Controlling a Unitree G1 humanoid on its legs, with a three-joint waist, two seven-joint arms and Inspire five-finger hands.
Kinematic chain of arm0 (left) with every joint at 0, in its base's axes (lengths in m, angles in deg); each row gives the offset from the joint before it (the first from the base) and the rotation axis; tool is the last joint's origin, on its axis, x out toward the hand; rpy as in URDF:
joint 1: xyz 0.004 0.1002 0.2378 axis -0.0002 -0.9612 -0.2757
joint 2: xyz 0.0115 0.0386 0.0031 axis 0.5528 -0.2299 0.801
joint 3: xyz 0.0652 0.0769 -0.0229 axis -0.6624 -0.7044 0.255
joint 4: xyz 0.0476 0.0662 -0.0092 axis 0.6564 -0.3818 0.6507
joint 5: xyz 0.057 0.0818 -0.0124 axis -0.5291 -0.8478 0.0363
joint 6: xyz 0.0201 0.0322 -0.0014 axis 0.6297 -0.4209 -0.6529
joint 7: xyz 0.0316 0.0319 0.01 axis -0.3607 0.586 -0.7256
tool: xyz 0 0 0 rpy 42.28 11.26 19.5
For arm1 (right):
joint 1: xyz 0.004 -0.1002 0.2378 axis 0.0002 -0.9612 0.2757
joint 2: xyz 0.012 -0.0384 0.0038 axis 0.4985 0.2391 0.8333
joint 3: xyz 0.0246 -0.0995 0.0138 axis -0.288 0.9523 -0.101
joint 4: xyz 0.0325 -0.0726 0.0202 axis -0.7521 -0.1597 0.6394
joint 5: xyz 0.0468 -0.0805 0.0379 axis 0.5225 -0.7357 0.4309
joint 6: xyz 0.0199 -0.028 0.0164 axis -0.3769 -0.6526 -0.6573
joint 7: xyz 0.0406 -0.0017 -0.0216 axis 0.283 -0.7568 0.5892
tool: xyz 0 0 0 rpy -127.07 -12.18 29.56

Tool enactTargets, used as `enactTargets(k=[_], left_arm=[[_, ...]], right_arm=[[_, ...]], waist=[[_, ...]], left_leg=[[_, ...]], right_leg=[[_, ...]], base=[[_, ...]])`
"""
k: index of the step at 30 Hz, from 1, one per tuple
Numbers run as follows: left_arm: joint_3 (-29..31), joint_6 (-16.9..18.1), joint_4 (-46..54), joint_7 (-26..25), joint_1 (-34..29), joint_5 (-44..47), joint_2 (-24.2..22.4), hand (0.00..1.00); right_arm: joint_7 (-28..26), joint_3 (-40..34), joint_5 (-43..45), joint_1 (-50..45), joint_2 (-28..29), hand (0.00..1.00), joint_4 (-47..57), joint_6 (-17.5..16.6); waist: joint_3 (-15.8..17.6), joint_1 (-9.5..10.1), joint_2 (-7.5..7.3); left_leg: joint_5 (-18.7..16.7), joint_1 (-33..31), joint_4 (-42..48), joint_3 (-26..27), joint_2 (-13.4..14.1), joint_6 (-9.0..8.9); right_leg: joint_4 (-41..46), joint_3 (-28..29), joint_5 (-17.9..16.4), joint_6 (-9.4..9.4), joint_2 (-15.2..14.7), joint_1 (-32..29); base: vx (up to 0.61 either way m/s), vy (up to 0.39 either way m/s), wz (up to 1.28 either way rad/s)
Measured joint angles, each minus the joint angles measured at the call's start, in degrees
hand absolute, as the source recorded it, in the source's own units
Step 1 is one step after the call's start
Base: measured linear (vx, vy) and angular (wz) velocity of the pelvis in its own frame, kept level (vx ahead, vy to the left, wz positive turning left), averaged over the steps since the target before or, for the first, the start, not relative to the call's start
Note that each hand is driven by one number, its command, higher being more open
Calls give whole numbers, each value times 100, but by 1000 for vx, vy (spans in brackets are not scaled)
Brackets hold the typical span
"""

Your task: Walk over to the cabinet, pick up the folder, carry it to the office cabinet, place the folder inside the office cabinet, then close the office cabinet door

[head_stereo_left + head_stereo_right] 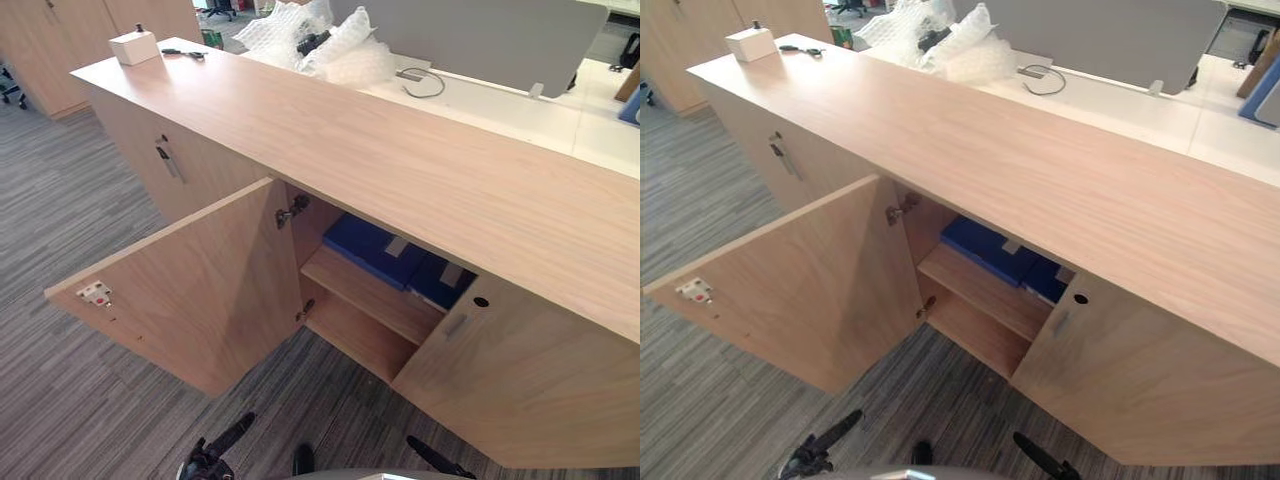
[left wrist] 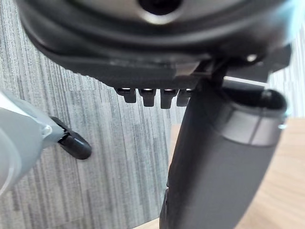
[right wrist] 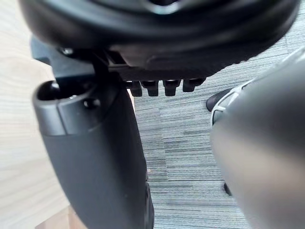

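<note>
Left hand [image 2: 214,162] and right hand [image 3: 95,167] hang released and empty before the office cabinet [image 1: 400,150]. Its door [image 1: 200,290] stands wide; the blue folder [image 1: 372,248] lies on its upper shelf [image 1: 370,295]. Closing likely calls for a steady push near the door's free edge.
</note>
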Motion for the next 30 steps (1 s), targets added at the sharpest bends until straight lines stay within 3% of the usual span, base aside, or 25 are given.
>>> enactTargets(k=[6,13,17,21,23,30], left_arm=[[1017,-2,495,-337,35,-305,186,100],[1909,-56,1022,-595,289,-677,820,100],[1867,-199,1607,-931,330,-1858,1172,100],[1742,-297,1694,-913,616,-2583,1747,100],[1482,-383,1708,-884,709,-2959,2057,100],[418,-481,2218,-731,866,-3211,2248,100]], right_arm=[[-13,-6,-8,-18,-32,100,0,23],[-41,-179,-14,-29,-7,100,-3,71],[-87,-227,-12,-43,-5,100,3,76],[-118,-224,-12,-75,5,100,9,77],[-156,-228,-13,-125,-1,100,55,77],[-187,-239,-9,-297,-45,100,123,82]], waist=[[-1,29,45],[-37,152,79],[-53,183,102],[-66,289,82],[-67,300,94],[-141,452,150]], left_leg=[[-70,83,0,33,-65,50],[-156,265,0,176,-24,46],[-211,302,0,241,22,9],[-247,369,0,347,83,-11],[-252,402,1,359,122,-20],[-248,399,2,344,175,-32]], right_leg=[[-120,-7,-8,-14,-38,126],[-188,92,-10,-44,-8,277],[-192,157,15,-90,30,279],[-175,257,28,-110,71,279],[-129,258,36,-123,100,277],[-19,257,37,-131,140,209]], base=[[43,15,0],[47,-22,-10],[31,-13,-8],[24,-15,-15],[7,-11,-3],[0,0,0]])
